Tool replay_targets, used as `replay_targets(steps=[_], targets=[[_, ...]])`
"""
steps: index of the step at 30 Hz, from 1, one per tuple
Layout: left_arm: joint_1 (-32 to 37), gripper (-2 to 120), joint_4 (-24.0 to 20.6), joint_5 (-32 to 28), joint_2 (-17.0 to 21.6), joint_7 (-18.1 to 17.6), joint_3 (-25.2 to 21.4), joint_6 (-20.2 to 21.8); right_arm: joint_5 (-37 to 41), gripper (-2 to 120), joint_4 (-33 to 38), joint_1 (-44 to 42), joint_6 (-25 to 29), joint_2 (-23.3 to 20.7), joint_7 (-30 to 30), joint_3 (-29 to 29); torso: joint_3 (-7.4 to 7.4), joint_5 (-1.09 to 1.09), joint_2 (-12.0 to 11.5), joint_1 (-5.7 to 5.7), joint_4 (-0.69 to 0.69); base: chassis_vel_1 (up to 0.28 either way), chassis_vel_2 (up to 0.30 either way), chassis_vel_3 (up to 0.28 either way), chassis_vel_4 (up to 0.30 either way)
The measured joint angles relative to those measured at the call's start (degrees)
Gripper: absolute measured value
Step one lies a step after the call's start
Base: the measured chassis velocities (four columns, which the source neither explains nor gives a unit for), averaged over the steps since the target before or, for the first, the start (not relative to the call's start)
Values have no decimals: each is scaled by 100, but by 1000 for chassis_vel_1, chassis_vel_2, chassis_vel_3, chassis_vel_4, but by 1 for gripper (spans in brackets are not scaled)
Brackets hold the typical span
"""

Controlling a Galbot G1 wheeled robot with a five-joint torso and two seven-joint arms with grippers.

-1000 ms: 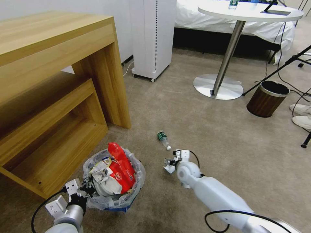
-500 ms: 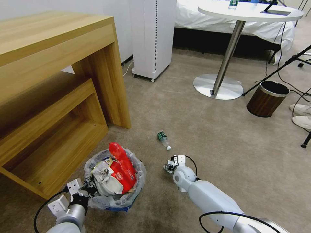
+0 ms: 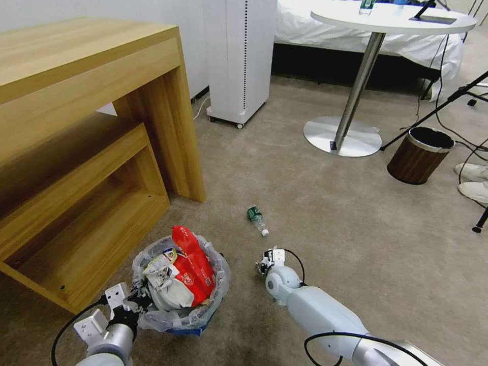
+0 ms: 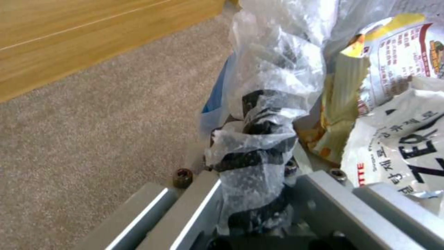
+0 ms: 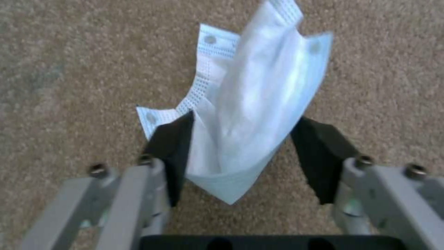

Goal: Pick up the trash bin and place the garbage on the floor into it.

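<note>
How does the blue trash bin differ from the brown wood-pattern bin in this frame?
The blue trash bin is lined with a crinkled clear bag and heaped with wrappers; the brown wood-pattern bin shows a bare black inside. The left gripper is clamped on the blue bin's bagged rim, while nothing touches the brown one. The blue bin sits close to the robot, the brown one far off to its right, near the round table's base. Both stand upright on carpet.

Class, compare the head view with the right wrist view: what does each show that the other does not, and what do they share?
Head view alone: the trash bin held at its rim by the left gripper, a small bottle on the floor, and the wooden desk. Right wrist view alone: a crumpled white face mask between open black pads. Both: the right gripper low over the carpet.
</note>
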Motion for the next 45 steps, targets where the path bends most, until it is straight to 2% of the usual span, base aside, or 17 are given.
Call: replay_targets(steps=[5, 7, 9, 11, 14, 15, 23, 25, 27, 28, 31, 33, 35, 37, 39, 41, 45], targets=[[-22, 0, 10, 5, -9, 6, 15, -5, -104, 28, 4, -40, 86, -46, -66, -32, 0, 0, 0, 0, 0, 0, 0, 0, 0], [-24, 0, 12, 6, -10, 6, 16, -5, -110, 27, 15, -44, 94, -56, -73, -34, 0, 0, 0, 0, 0, 0, 0, 0, 0], [-32, 0, 23, 9, -14, 6, 14, -5, -113, 14, 174, -85, 110, -135, -86, -36, 0, 0, 0, 0, 0, 0, 0, 0, 0], [-34, 0, 29, 9, -13, 6, 10, -5, -109, 12, 260, -105, 117, -174, -87, -35, 0, 0, 0, 0, 0, 0, 0, 0, 0], [-74, 0, 70, -11, 9, -2, -29, -5, 83, 0, 1045, -273, 168, -560, -107, 13, 0, 1, 0, 0, 1, 0, 0, 0, 0], [-74, 0, 70, -11, 9, -2, -29, -5, 83, 0, 1045, -273, 168, -560, -107, 13, 0, 1, 0, 0, 1, 0, 0, 0, 0], [-167, 0, 158, -43, 28, -27, -34, -3, 324, 0, 3034, -742, 196, -1854, -48, 200, 0, 2, 0, 0, -2, 0, 0, 0, 0], [-181, 0, 201, -23, 20, -30, -17, 2, 377, 0, 4064, -777, 448, -2225, -161, 185, 0, 1, 0, 0, 0, 0, 0, 0, 0], [-181, 0, 201, -17, 19, -30, -14, 3, 387, 0, 4212, -762, 488, -2278, -204, 171, 0, 2, 0, 0, 0, 0, 0, 0, 0], [-181, 0, 199, 8, 8, -30, 0, 11, 469, 0, 4878, -593, 676, -2476, -415, 84, 0, 0, 0, 0, -1, 0, 0, 0, 0], [-173, 0, 164, 26, -9, -29, 16, 29, 579, 0, 5445, -348, 734, -2568, -507, -36, 0, -1, 0, 0, 0, 0, 0, 0, 0], [-137, 0, 79, 69, -41, -28, 31, 52, 880, 0, 6169, 108, 633, -2590, -486, -346, -1, -1, 0, 0, 1, 0, 0, 0, 0], [-125, 0, 56, 80, -48, -27, 35, 59, 952, 0, 6292, 218, 591, -2587, -456, -462, -1, -1, 0, 0, 1, 0, 0, 0, 0], [-68, 0, -67, 111, -75, -24, 36, 103, 1197, 0, 6603, 735, 422, -2529, -284, -1144, -1, 0, 0, -1, 0, 0, 0, 0, 0], [-59, 0, -87, 115, -76, -24, 36, 109, 1222, 0, 6614, 786, 402, -2520, -261, -1223, 0, -1, 0, 0, 0, 0, 0, 0, 0], [-1, 0, -213, 132, -94, -22, 26, 141, 1515, 0, 6625, 1208, 245, -2380, -15, -1914, 0, -1, 0, 0, 1, 0, 0, 0, 0], [81, 0, -317, 158, -113, -16, 3, 155, 1756, 0, 6484, 1512, 66, -2162, 364, -2479, 0, 0, 0, 0, 0, 0, 0, 0, 0]])
